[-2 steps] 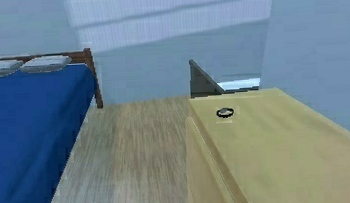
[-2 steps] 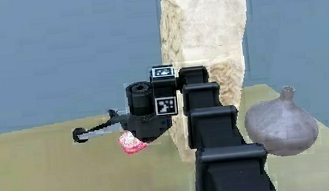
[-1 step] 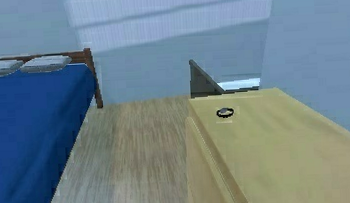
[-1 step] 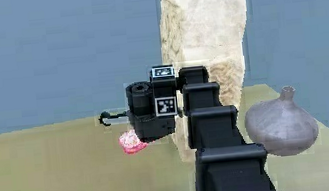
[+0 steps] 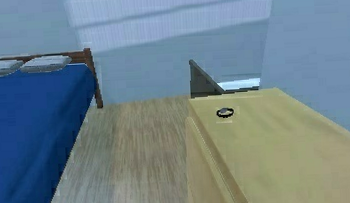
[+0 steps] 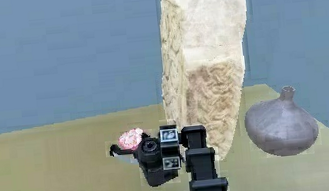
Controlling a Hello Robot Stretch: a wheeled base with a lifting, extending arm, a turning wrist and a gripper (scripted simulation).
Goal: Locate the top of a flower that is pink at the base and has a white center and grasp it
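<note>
One small pink blob with a pale middle [image 6: 130, 139], likely the flower top, shows right at the far end of my hand [image 6: 123, 150], low by the bench [image 6: 40, 176] near a tall pale stone [image 6: 205, 69]. I judge my arm is low so the fingers meet it sideways. I cannot tell whether they are apart, together or holding it.

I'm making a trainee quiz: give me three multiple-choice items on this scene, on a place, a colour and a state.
1. Where is the pink-and-white flower top? A) by the gripper, left of the tall pale stone piece B) on the bed C) on the floor
2. What colour is the bed cover? A) red B) blue C) white
3. How is the stone piece? A) lying flat B) upright C) split in two
Key: 1A, it shows at the gripper's far end; 2B, deep blue in the forward view; 3B, it rises straight from the tabletop.
</note>
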